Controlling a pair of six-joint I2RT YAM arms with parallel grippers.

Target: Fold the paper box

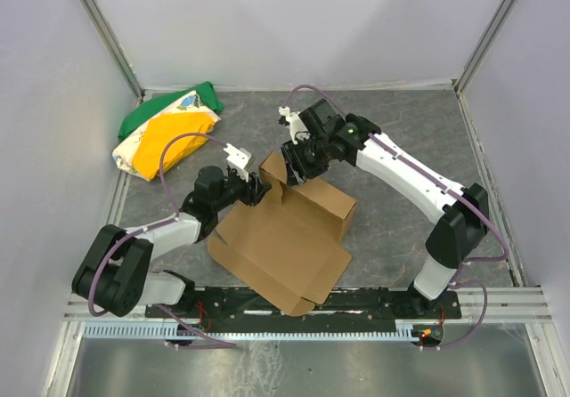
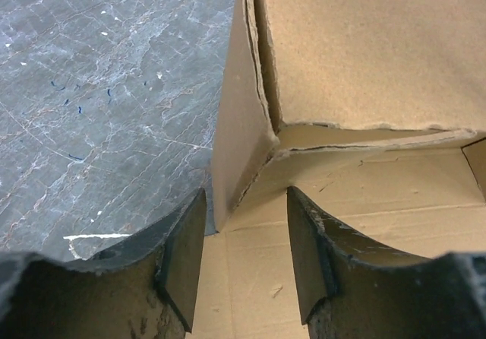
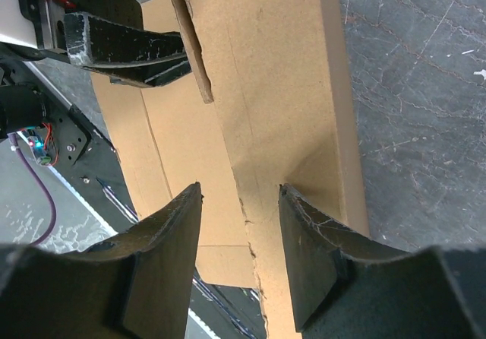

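Up top, the paper box [image 1: 283, 232] sits mid-desk [image 1: 401, 139], half folded with one long wall raised at the far side, and a cloth bundle [image 1: 165, 130] lies well apart. From the left wrist, the left fingers [image 2: 178, 263] stand about half open, straddling the raised corner without pinching it. From the right wrist, the right fingers [image 3: 171, 255] are also half open over the wall's edge, holding nothing. My worry is that an off-centre squeeze crushes the corner, or the unpinned box slides and the wall flops back.
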